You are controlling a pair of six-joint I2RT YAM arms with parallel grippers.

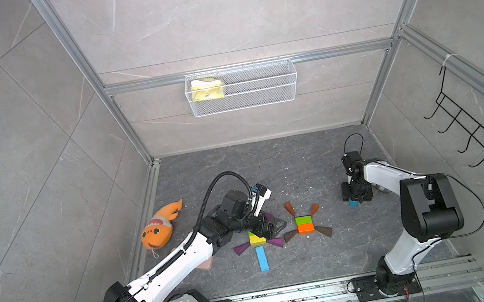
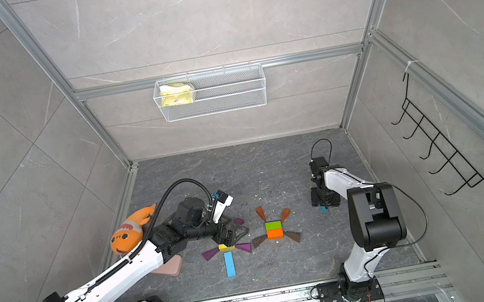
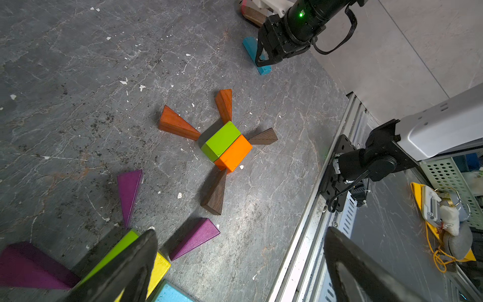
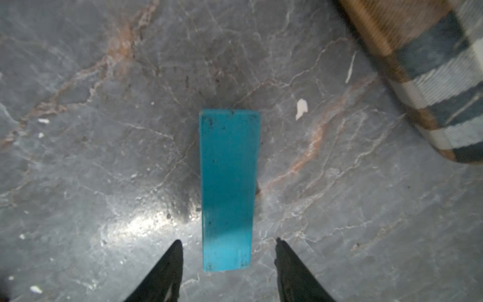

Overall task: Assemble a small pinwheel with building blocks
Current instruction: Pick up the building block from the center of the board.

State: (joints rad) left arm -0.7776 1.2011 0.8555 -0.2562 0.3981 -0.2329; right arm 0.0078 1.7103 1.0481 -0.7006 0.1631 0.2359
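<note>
Blue bar (image 4: 228,183) flat on tabletop (image 4: 78,157); right pincer (image 4: 227,241) spread astride it, not touching, lined up for pickup. Left pincer (image 3: 240,231) spread wide, empty, over green-yellow bricks (image 3: 125,243).

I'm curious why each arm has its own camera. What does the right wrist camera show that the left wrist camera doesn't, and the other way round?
Only the right wrist view shows the whole top face of the blue bar, the right gripper open astride one end, a gap on each side. Only the left wrist view shows the green and orange bricks ringed by four wedges, plus purple wedges. Both show that blue bar lying flat on the dark stone floor.
</note>
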